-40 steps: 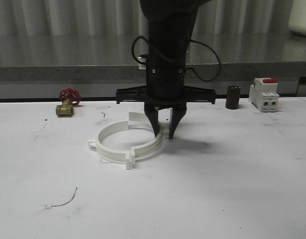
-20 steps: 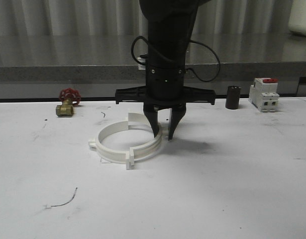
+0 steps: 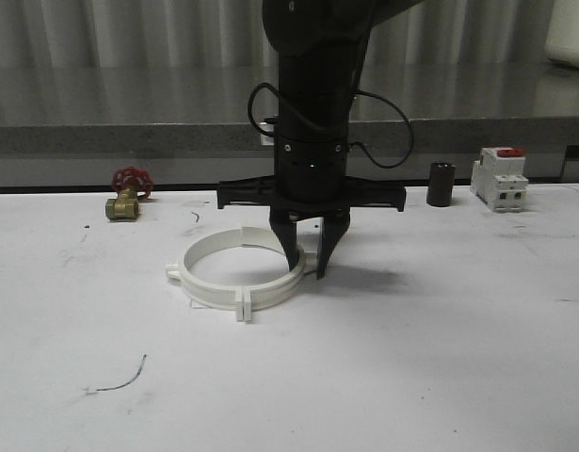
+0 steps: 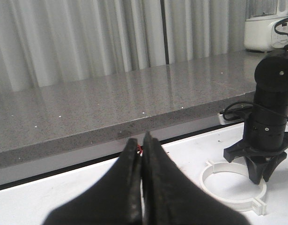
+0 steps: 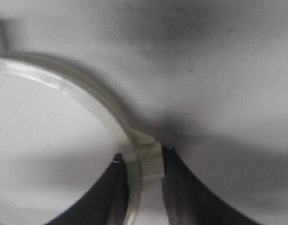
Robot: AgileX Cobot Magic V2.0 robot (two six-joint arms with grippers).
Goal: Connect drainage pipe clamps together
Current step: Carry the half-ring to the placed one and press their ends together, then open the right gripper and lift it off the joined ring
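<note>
White tabletop (image 3: 411, 358) under grey corrugated wall panels, with a speckled grey ledge (image 3: 129, 137) behind. Seen from the front: red-handled brass valve (image 3: 126, 196) far to the left, small black cylinder (image 3: 441, 184) and white-and-red circuit breaker (image 3: 499, 178) to the right, a thin stray wire (image 3: 120, 377) lying near the front edge. Seen from the left wrist instead: left gripper (image 4: 140, 150) with fingers pressed together on nothing, raised well apart from the work, plus a white appliance (image 4: 265, 33) on the ledge. Close up from the right wrist: a blurred white arc with one squared tab (detail soft). Drainage pipe clamps (image 3: 240, 270) flat on the table near its middle, two white half-rings forming a ring, joined tabs sticking out at the front, a nub at the left side. Right gripper (image 3: 307, 266) pointing straight down at the ring's right side, fingers (image 3: 293, 249) astride the band, one inside and one outside, closed around it.
</note>
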